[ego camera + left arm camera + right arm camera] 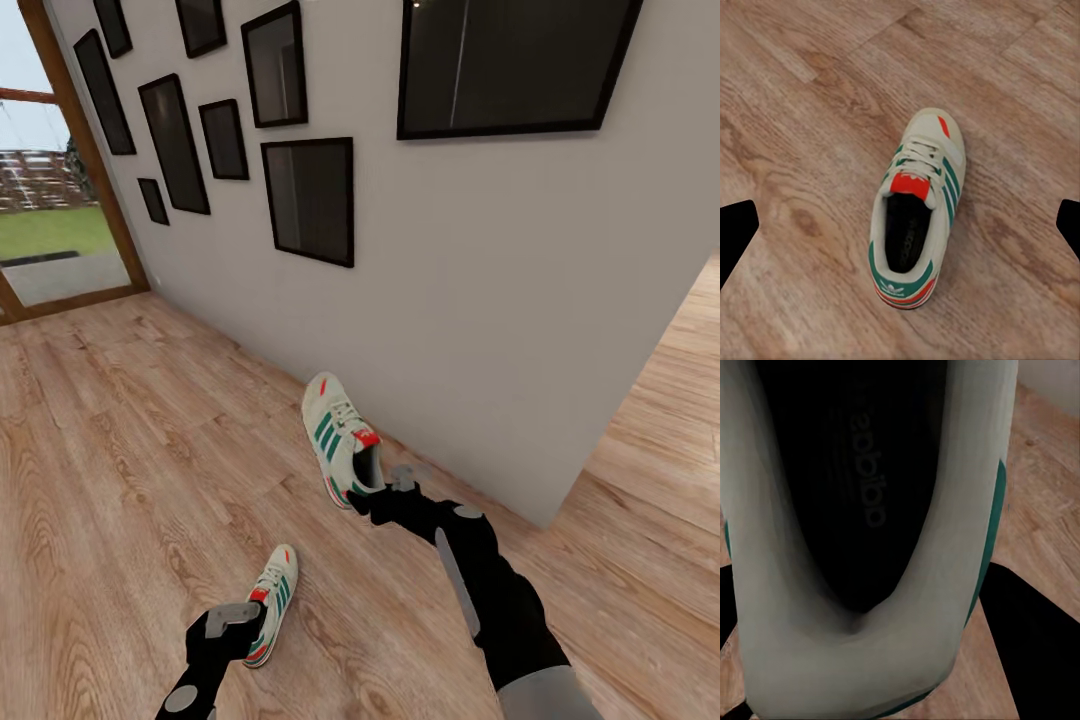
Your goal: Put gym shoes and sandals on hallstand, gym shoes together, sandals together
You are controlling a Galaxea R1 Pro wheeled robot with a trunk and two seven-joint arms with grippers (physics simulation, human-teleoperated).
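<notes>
One white gym shoe [338,445] with green stripes is near the wall, its heel toward me. My right gripper [378,497] is shut on the heel rim, and the right wrist view shows the heel collar [855,660] between the black fingers [1027,645]. The second gym shoe [271,603] lies flat on the corridor floor [120,470]. My left gripper [226,622] hovers just above that shoe's heel end. It is open, with the shoe [913,214] centred between the spread fingertips [735,234]. The sandals and the hallstand are out of view.
A grey wall [480,330] hung with several black picture frames [312,200] runs behind the shoes and ends at a corner [547,522]. Wood floor continues past it on the right. A glass door [50,200] stands at far left.
</notes>
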